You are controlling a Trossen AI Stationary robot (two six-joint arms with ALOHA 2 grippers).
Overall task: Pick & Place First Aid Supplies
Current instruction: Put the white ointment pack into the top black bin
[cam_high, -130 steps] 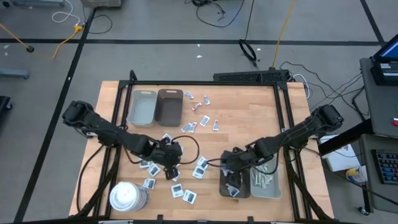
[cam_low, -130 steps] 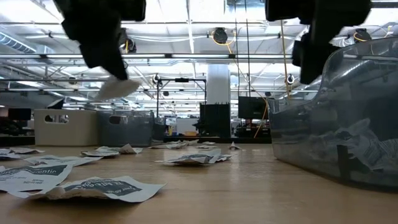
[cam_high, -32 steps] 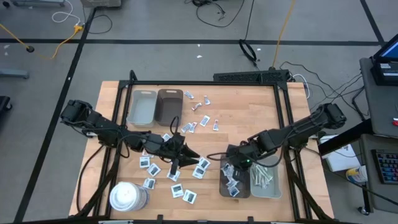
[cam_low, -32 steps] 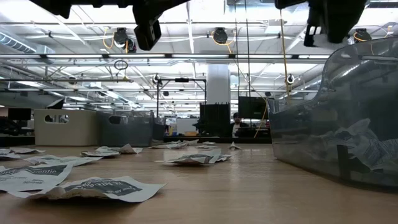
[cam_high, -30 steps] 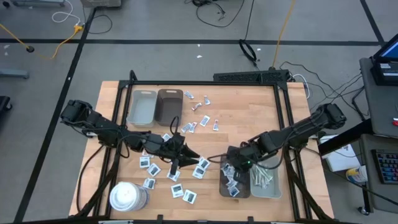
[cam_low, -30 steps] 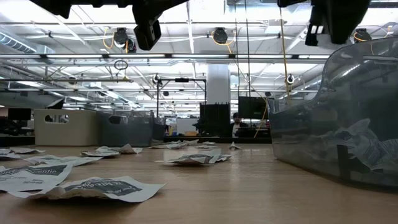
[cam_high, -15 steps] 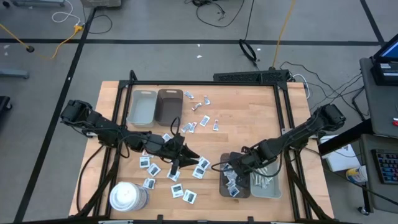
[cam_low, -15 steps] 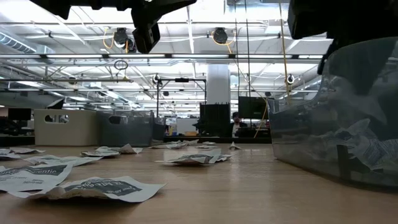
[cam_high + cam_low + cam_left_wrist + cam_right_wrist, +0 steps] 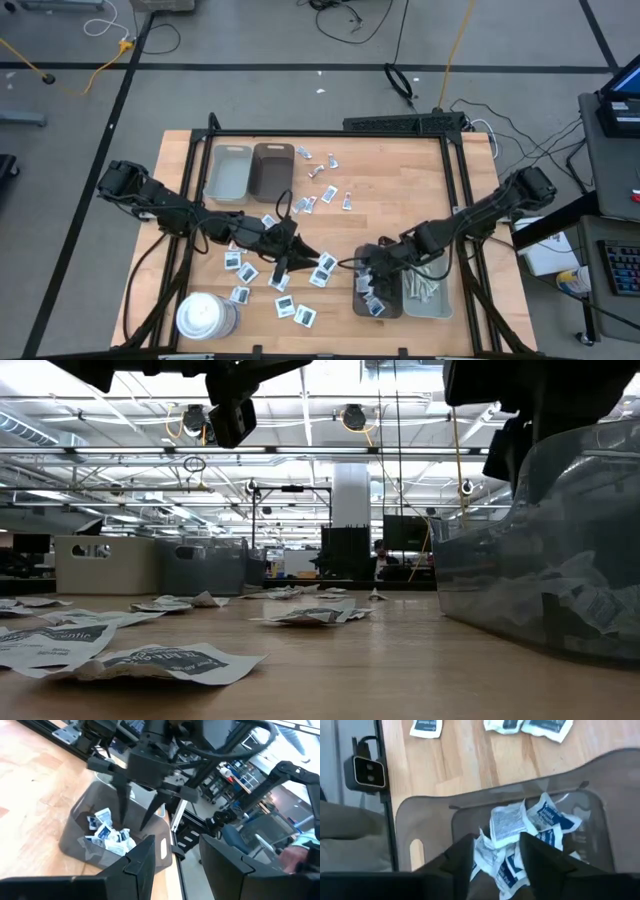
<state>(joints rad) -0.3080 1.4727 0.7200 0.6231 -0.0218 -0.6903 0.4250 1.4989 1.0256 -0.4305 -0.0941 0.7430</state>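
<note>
Small white packets with dark-blue print [image 9: 325, 266] lie scattered flat on the wooden table, and more lie heaped in the brown tray [image 9: 377, 302] near the table's front. Pale wrapped strips [image 9: 424, 287] lie in the grey tray beside it. My right gripper [image 9: 372, 276] stands open just above the brown tray's packets [image 9: 520, 827], fingers pointing down, with nothing between them; the left wrist view shows its spread fingers [image 9: 132, 822]. My left gripper [image 9: 290, 256] hangs open over the scattered packets at mid-table, and holds nothing [image 9: 177, 865].
A large white cylinder [image 9: 206, 316] stands at the near left. A grey tray [image 9: 228, 171] and a brown tray [image 9: 272, 170] sit at the far left, with more packets [image 9: 320, 190] beside them. A black frame [image 9: 455, 180] borders the table.
My right gripper is still just over the packets in the brown tray.
</note>
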